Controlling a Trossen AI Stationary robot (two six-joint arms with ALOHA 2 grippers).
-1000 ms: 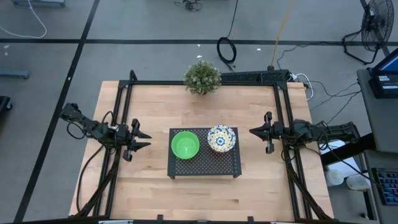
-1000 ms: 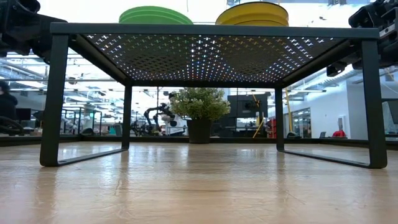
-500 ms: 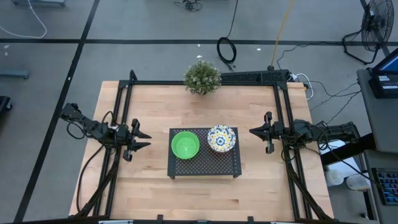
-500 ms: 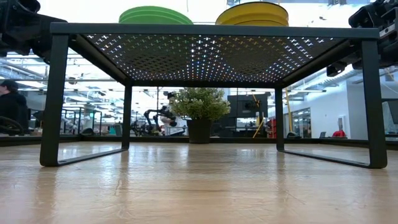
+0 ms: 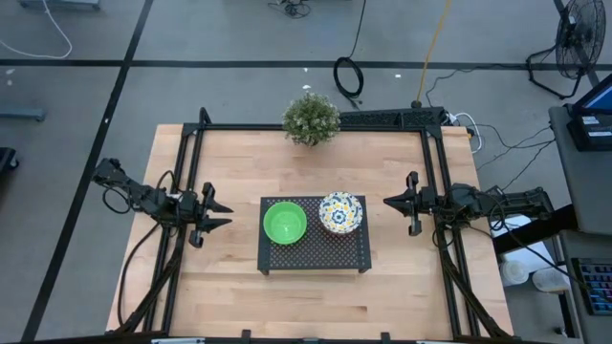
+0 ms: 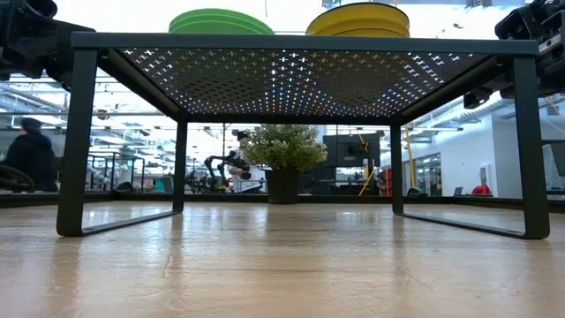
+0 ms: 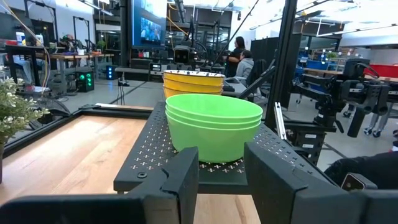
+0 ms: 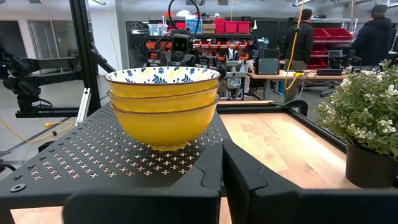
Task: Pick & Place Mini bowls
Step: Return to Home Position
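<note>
- A light wooden table (image 5: pixel 239 162) is standing on a grey floor marked with dark lines, and a black frame is running along its far edge and both sides.
- A low black perforated shelf (image 5: pixel 316 253) is sitting at the middle of the table, and both stacks of mini bowls are resting on top of it.
- The green bowls (image 5: pixel 284 222) are sitting nested in one stack on the left half of the shelf; the left wrist view is showing them as plain bright green (image 7: pixel 214 130).
- The patterned bowls (image 5: pixel 340 212) are sitting nested in a second stack on the right half, just beside the green stack. The right wrist view is showing three of them (image 8: pixel 163 106), yellow outside with a blue floral pattern inside.
- A potted plant (image 5: pixel 311 118) is standing at the far edge of the table, well apart from the shelf.
- The left gripper (image 5: pixel 226 216) is hovering left of the shelf and pointing at it, holding nothing; its fingers (image 7: pixel 180 180) are standing spread, with the shelf edge showing through the gap.
- The right gripper (image 5: pixel 386 202) is hovering right of the shelf and facing it, holding nothing; its fingers (image 8: pixel 205 174) are lying pressed together.
- In the low view, a person (image 6: pixel 33 152) in dark clothes is showing in the room behind the table, at far left.
</note>
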